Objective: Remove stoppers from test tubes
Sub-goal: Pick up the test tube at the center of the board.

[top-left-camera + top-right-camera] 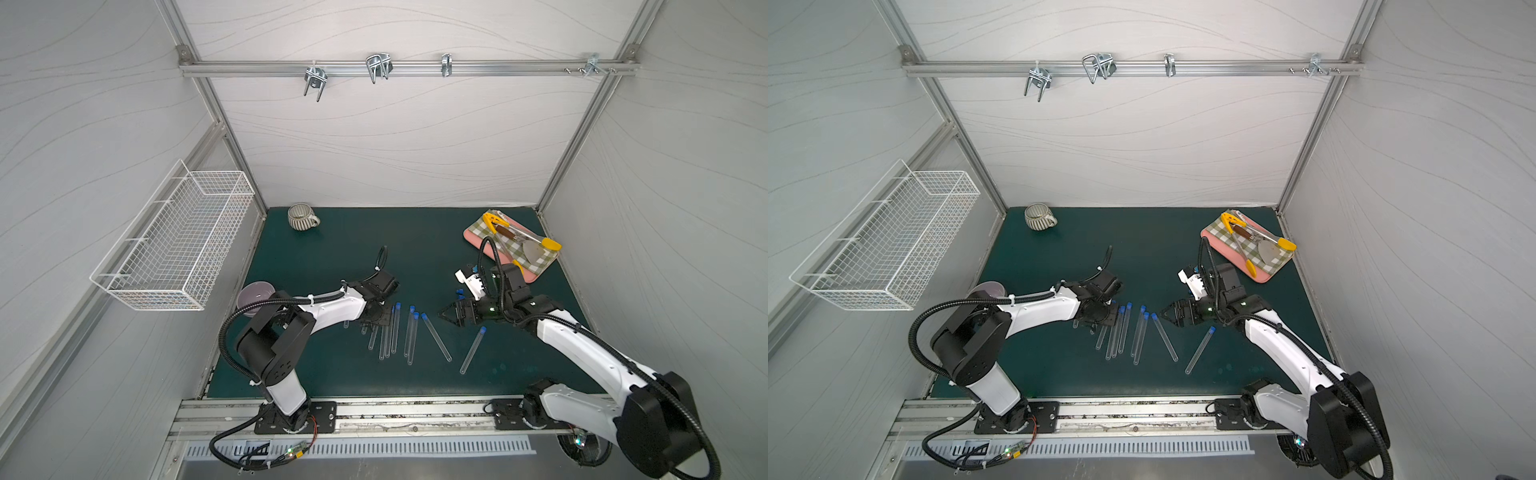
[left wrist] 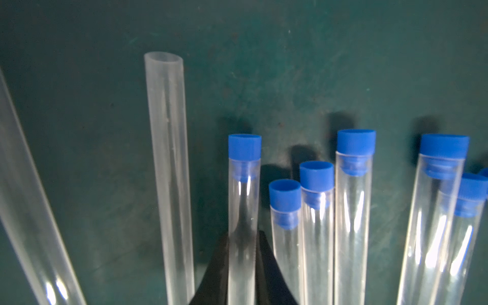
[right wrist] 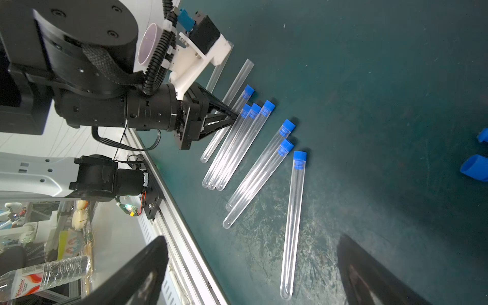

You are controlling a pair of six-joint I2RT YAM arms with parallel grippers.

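Several clear test tubes (image 1: 392, 332) lie side by side on the green mat (image 1: 332, 257), most with blue stoppers (image 1: 398, 306) in their mouths. In the left wrist view my left gripper (image 2: 243, 264) is shut on one stoppered test tube (image 2: 243, 211), its black fingers (image 2: 269, 277) pressing both sides below the blue stopper (image 2: 244, 146). Beside it lie two tubes with bare mouths (image 2: 165, 158). My right gripper (image 1: 451, 316) hovers open to the right of the row, above one tube lying apart (image 3: 293, 224). Loose stoppers (image 3: 475, 167) lie near it.
A striped mug (image 1: 301, 216) stands at the back left and a purple bowl (image 1: 255, 293) sits behind the left arm. A pink board (image 1: 536, 274) with a checked cloth and utensils lies at the back right. A wire basket (image 1: 178, 241) hangs on the left wall.
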